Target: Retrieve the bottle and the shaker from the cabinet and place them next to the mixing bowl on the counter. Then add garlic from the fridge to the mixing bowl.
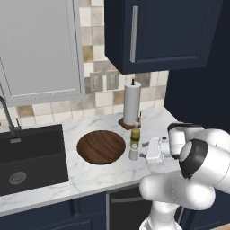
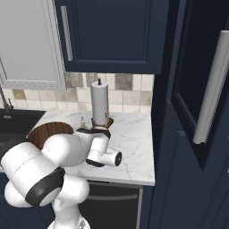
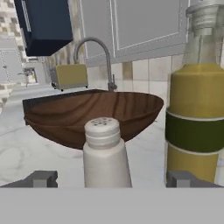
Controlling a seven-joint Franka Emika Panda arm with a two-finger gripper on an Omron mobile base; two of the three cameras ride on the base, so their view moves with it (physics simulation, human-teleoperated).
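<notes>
The pale shaker [image 3: 105,153] stands upright on the white marble counter [image 1: 99,179], just right of the wide dark wooden mixing bowl [image 1: 101,147]. Beside it, towards the wall, stands the olive-yellow bottle [image 1: 135,133] with its dark band, which looms large at the right in the hand view [image 3: 197,127]. My gripper [image 3: 113,178] is open, low over the counter. The shaker is just ahead of the fingertips, not between them. From the left base view the gripper [image 1: 141,153] reaches in from the shaker's [image 1: 133,152] right. The garlic and the fridge are out of view.
A white paper-towel roll [image 1: 132,103] stands on a wooden base behind the bottle. The black sink [image 1: 29,157] with its faucet lies left of the bowl. Navy wall cabinets [image 1: 157,31] hang shut above. A tall navy panel with a long handle [image 2: 212,89] stands at the counter's right end.
</notes>
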